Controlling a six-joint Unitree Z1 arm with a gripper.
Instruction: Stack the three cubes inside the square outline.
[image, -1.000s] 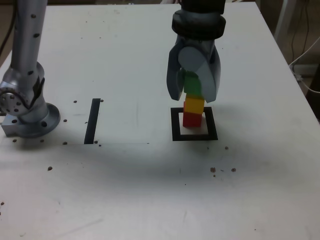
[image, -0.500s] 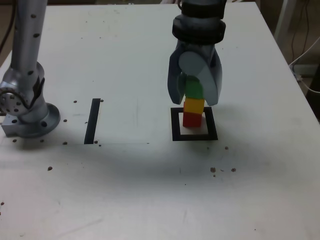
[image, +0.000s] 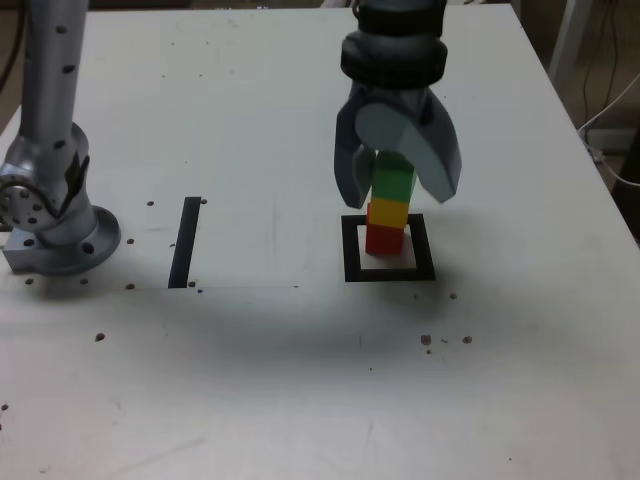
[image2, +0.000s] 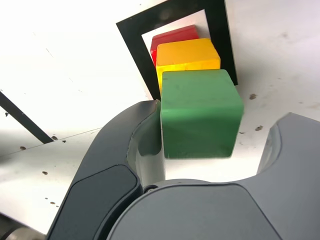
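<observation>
Three cubes stand stacked in the exterior view: red (image: 384, 239) at the bottom, yellow (image: 388, 212) in the middle, green (image: 392, 185) on top. The stack rests inside the black square outline (image: 350, 250), towards its far side. My gripper (image: 397, 192) hangs over the stack, open, its fingers spread either side of the green cube. The wrist view looks down on the green cube (image2: 200, 115), yellow (image2: 187, 55), red (image2: 172, 36) and the outline (image2: 134, 42). There one finger (image2: 145, 130) lies against the green cube's side and the other stands clear of it.
A narrow black tape strip (image: 185, 242) lies on the white table at the exterior view's left, near the arm's grey base (image: 55, 230). Small dark specks dot the table. The table's edge and some cables (image: 610, 120) are at that view's right.
The fingers have spread apart from the green cube, which stays on top of the yellow one. The green cube has shifted slightly; the red and yellow ones have not moved.
</observation>
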